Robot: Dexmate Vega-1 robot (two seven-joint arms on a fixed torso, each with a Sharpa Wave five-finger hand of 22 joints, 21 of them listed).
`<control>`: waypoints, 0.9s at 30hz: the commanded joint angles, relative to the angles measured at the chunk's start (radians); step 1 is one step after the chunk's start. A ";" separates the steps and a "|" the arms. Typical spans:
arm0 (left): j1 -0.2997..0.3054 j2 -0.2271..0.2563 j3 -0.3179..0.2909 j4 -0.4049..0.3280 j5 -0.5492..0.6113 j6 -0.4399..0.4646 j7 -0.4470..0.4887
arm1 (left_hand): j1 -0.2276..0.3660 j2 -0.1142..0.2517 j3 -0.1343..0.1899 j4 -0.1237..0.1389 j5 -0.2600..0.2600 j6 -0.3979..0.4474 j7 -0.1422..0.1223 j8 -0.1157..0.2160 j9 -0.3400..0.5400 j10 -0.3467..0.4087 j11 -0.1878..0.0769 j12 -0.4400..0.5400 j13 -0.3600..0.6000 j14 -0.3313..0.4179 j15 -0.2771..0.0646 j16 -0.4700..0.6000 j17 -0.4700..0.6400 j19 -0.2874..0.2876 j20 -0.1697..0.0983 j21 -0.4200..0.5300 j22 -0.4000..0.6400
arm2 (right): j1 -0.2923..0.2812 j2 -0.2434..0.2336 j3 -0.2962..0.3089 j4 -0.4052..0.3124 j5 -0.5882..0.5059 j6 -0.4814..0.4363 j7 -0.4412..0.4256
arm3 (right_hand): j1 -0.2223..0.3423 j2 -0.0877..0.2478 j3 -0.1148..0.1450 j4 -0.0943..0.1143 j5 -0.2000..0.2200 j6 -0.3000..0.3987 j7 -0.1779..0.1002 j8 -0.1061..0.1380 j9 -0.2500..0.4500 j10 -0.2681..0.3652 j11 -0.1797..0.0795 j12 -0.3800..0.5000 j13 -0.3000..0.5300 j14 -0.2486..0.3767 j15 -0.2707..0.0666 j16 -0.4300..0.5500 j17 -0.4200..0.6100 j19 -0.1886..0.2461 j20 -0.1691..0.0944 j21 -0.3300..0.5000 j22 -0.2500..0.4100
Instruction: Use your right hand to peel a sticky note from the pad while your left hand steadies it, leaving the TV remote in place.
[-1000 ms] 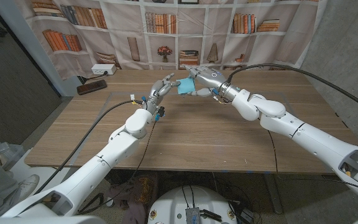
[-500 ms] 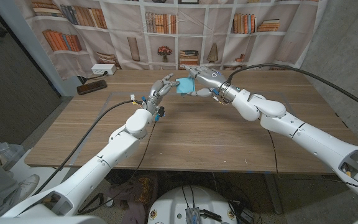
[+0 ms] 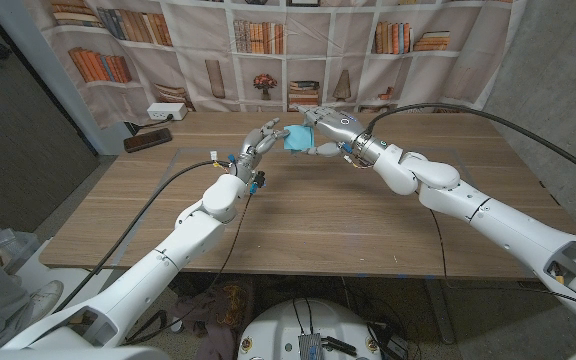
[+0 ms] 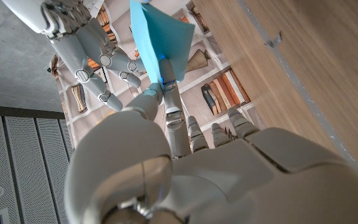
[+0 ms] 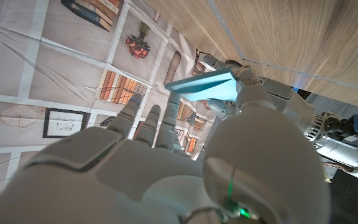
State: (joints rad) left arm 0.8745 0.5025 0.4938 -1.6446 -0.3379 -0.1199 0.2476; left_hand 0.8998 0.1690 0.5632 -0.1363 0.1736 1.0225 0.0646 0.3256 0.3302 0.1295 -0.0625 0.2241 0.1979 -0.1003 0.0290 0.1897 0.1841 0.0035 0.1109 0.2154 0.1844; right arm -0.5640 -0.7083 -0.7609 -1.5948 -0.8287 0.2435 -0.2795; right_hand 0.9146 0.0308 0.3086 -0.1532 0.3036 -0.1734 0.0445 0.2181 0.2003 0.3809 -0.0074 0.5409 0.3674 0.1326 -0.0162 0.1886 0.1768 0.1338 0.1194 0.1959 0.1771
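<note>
Two white robot hands meet over the far middle of the wooden worktop [image 3: 298, 215], upper centre of the head view. Item: light-blue square sticky-note pad [image 3: 296, 139], raised off the worktop, between them. Left robot hand [image 3: 258, 143] pinches its left edge at the fingertips [image 4: 165, 84]. Right robot hand [image 3: 324, 130], just right of the pad, seems to clasp its opposite side; grip on a single sheet cannot be told. Dark TV remote [image 3: 147, 139]: upper left, well apart.

staged lab set, printed bookshelf backdrop [image 3: 268, 40], wooden table [image 3: 308, 220]
</note>
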 commanded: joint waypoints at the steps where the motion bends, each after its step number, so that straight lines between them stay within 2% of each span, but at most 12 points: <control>1: 0.003 0.002 -0.002 0.004 -0.005 -0.014 -0.010 | 0.004 0.001 -0.001 0.007 0.002 -0.006 -0.004 0.007 0.008 -0.004 0.000 -0.004 0.004 -0.012 0.003 0.005 0.004 -0.006 0.004 0.002 0.001 | 0.007 0.003 -0.009 0.011 -0.006 -0.005 0.010 | 0.007 0.008 0.004 -0.005 0.004 0.005 -0.001 0.001 0.000 0.096 -0.086 0.013 0.031 0.002 -0.004 0.005 0.003 0.004 -0.008 0.002 0.000; 7: 0.002 -0.002 -0.003 0.010 -0.009 -0.023 -0.014 | 0.005 0.000 -0.004 0.009 0.003 -0.010 -0.009 0.010 0.016 -0.009 0.001 -0.006 0.004 -0.014 0.000 0.004 0.005 -0.008 0.003 0.001 0.001 | 0.015 0.006 -0.015 0.029 -0.003 -0.006 0.021 | 0.008 0.007 0.004 -0.005 0.004 0.005 -0.002 0.000 0.000 0.096 -0.085 0.014 0.031 0.002 -0.005 0.004 0.003 0.008 -0.009 0.003 0.000; 10: 0.003 -0.002 -0.004 0.011 -0.013 -0.025 -0.018 | 0.005 0.001 -0.006 0.011 0.004 -0.009 -0.010 0.014 0.021 -0.014 -0.008 -0.008 0.005 -0.015 0.000 0.004 0.005 -0.008 0.002 0.001 0.001 | 0.018 0.007 -0.019 0.035 -0.004 -0.010 0.024 | 0.012 0.009 0.005 -0.006 0.004 0.006 -0.002 0.000 0.000 0.094 -0.083 0.014 0.032 0.002 -0.005 0.003 0.003 0.016 -0.007 0.005 -0.001; 16: 0.002 -0.003 -0.003 0.013 -0.012 -0.028 -0.018 | 0.004 0.002 -0.007 0.013 0.005 -0.012 -0.013 0.016 0.027 -0.017 -0.014 -0.009 0.005 -0.017 0.000 0.004 0.006 -0.008 0.001 0.001 0.001 | 0.022 0.008 -0.024 0.042 -0.005 -0.021 0.032 | 0.014 0.008 0.004 -0.005 0.003 0.006 -0.002 -0.002 0.000 0.093 -0.084 0.014 0.033 0.009 -0.009 0.005 0.003 0.009 0.009 0.001 -0.001; 27: 0.004 -0.007 -0.002 0.009 -0.016 -0.021 -0.014 | 0.004 0.001 -0.009 0.016 0.006 -0.011 -0.016 0.023 0.039 -0.020 -0.029 -0.010 0.005 -0.019 -0.002 0.005 0.008 -0.008 0.000 0.000 0.001 | 0.009 -0.005 -0.013 0.006 0.005 -0.014 0.019 | 0.013 0.008 0.003 -0.003 0.002 0.008 -0.004 -0.002 0.000 0.089 -0.083 0.014 0.034 0.006 -0.008 0.004 0.004 0.003 0.016 -0.002 -0.001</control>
State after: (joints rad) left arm 0.8774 0.5002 0.4911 -1.6344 -0.3493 -0.1431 0.2325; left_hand 0.8998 0.1689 0.5506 -0.1239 0.1736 1.0087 0.0539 0.3430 0.3645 0.1044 -0.0803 0.2163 0.1977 -0.1113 0.0287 0.1896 0.1888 0.0013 0.1089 0.2154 0.1842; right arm -0.5470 -0.7043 -0.7805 -1.5642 -0.8321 0.2276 -0.2546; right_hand 0.9173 0.0283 0.3086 -0.1532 0.3011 -0.1696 0.0407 0.2181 0.2003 0.3808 -0.0074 0.5418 0.3674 0.1379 -0.0214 0.1885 0.1795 0.1367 0.1306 0.1959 0.1771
